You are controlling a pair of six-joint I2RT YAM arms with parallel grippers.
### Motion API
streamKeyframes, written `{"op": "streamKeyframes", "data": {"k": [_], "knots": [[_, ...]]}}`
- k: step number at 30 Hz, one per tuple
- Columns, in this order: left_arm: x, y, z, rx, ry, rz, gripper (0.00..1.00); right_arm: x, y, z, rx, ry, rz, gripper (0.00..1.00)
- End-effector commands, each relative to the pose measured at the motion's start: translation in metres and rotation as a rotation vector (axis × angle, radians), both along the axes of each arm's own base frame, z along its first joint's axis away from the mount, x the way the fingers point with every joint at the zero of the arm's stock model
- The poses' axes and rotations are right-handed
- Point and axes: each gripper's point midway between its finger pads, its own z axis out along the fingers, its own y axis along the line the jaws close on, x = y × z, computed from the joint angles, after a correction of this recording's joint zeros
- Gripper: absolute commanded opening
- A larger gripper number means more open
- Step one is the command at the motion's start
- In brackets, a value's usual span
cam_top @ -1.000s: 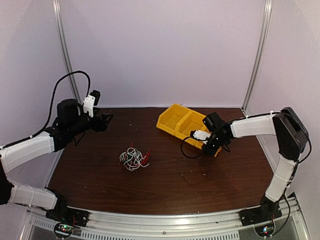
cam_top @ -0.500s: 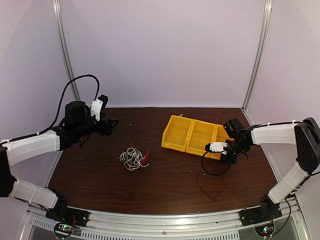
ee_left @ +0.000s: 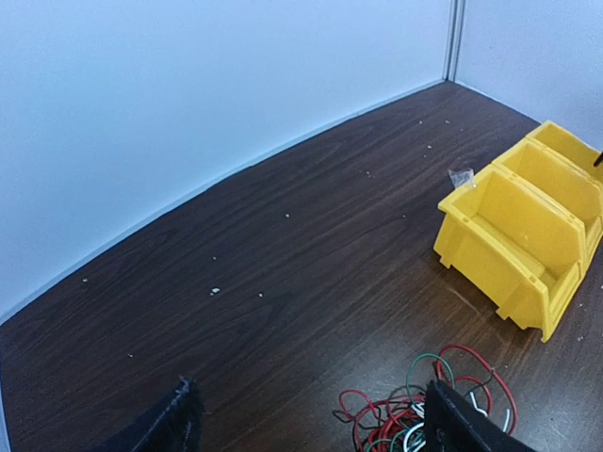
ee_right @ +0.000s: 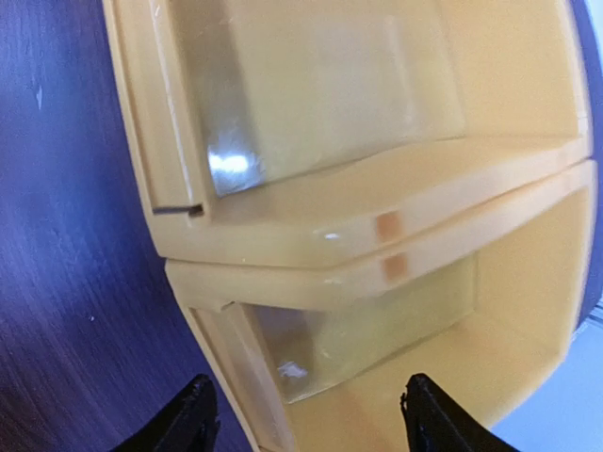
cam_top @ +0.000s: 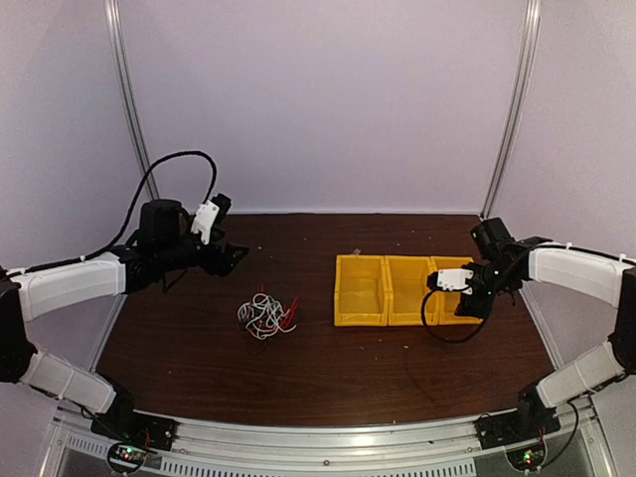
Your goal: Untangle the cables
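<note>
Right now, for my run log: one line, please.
left gripper: open, near tangled red, white and black wire bundle | right gripper: open, over yellow plastic bins

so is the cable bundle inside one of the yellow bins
No, the cables lie on the table left of the yellow bins.

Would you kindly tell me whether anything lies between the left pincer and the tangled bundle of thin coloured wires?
Nothing visible does: only bare dark wooden table separates the open left pincer from the tangled bundle of red, white and black wires.
</note>
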Motion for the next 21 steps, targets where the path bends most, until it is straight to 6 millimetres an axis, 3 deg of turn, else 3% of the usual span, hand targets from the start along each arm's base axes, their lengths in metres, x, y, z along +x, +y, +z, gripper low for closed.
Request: {"op": "streamKeyframes", "data": {"k": [1, 5, 6, 7, 11, 14, 17, 21], "knots": [[-0.009, -0.02, 0.005, -0.009, 0.044, -0.076, 0.82, 0.006, 0.02, 0.063, 0.188, -0.116, -0.051, 0.74], [-0.027, -0.044, -0.012, 0.043, 0.114, -0.097, 0.86, -0.016, 0.036, 0.092, 0.329, -0.096, -0.034, 0.79], [-0.029, -0.049, -0.019, 0.05, 0.137, -0.069, 0.93, -0.019, 0.043, 0.1, 0.377, -0.093, -0.029, 0.79], [-0.032, -0.055, -0.027, 0.059, 0.156, -0.058, 0.97, -0.02, 0.046, 0.104, 0.407, -0.089, -0.035, 0.79], [-0.033, -0.071, -0.058, 0.059, 0.24, 0.007, 0.98, -0.018, 0.068, 0.123, 0.561, -0.058, -0.059, 0.77], [-0.024, -0.066, -0.077, 0.056, 0.268, 0.09, 0.97, -0.018, 0.087, 0.126, 0.663, -0.011, -0.056, 0.74], [-0.016, -0.062, -0.096, 0.07, 0.288, 0.147, 0.98, -0.019, 0.106, 0.118, 0.697, 0.016, -0.034, 0.72], [-0.018, -0.068, -0.137, 0.096, 0.382, 0.139, 0.93, -0.021, 0.128, 0.111, 0.728, 0.038, -0.015, 0.69]]}}
